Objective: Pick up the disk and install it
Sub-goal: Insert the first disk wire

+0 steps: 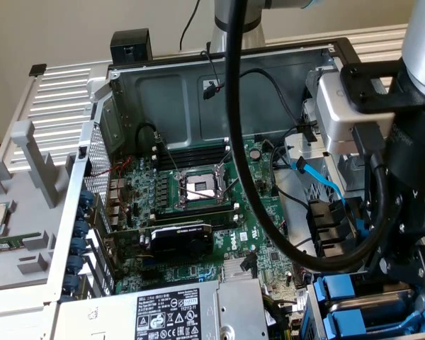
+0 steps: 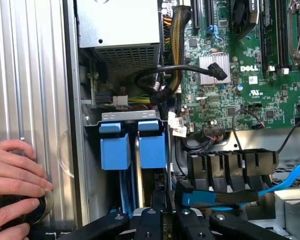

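Gripper (image 2: pixel 160 200): its fingers are drawn almost together with only a slim gap between them, and nothing can be seen clamped there.
Disk (image 2: pixel 152 150): it stands in the drive bay (image 2: pixel 130 116) straight ahead of the fingertips, blue carrier end showing. Whether the fingers touch it cannot be told.
Other carrier (image 2: pixel 114 150): it sits just beside the disk in the same bay, slightly off the fingers' line, on the ridged panel's side.
Motherboard (image 2: pixel 250 55): it lies beyond the fingers, on the disk's far side from the panel.
Hand (image 2: pixel 15 175): it rests on the ridged panel (image 2: pixel 25 75), well apart from the fingers.
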Controlling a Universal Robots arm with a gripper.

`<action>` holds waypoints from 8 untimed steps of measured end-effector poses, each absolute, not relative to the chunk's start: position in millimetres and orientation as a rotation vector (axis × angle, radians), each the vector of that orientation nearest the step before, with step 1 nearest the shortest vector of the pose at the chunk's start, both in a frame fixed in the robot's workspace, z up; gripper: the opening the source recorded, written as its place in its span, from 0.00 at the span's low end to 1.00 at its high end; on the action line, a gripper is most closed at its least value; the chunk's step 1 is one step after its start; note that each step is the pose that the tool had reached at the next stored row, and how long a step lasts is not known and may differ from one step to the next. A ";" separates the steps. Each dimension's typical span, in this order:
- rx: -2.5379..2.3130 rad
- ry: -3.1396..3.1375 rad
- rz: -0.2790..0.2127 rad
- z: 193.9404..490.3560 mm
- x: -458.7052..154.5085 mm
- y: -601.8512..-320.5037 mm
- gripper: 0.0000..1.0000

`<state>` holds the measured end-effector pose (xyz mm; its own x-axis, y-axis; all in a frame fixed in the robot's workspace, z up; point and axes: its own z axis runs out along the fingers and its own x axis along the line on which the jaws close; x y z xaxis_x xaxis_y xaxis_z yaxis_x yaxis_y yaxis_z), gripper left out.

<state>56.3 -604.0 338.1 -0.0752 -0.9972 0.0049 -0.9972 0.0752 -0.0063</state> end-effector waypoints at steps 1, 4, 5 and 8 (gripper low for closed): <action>-2.136 2.303 -0.013 338.0 56.2 -604.0 0.17; -2.135 2.302 -0.015 337.7 55.9 -604.0 0.17; -2.135 2.302 -0.015 337.6 55.8 -604.0 0.17; -2.135 2.302 -0.017 337.3 55.8 -603.9 0.17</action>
<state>55.8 -603.9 337.3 -0.0753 -0.9971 0.0059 -0.9971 0.0753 -0.0091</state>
